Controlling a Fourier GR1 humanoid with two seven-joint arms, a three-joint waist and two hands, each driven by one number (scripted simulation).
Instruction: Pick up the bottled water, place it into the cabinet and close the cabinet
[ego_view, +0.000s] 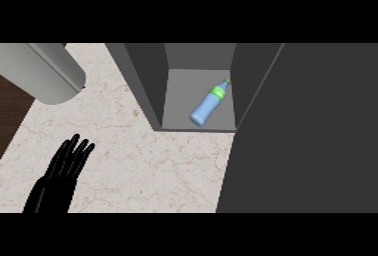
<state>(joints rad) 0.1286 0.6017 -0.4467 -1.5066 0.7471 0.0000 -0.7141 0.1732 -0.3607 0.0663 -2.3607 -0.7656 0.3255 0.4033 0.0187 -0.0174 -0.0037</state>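
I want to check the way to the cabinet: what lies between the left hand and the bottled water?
In the head view, bare marble counter and then the cabinet wall's front edge separate the left hand from the bottled water.

Pale marbled counter (148, 165), dark wood floor (11, 112) perhaps, grey cylinder (44, 70) upper left

A single head view looked steeply down from above the pale marbled stone surface (140, 160). It faced forward onto the open dark grey cabinet (199, 80), near enough that the cabinet's wide dark door (310, 130) filled the right side of the view.
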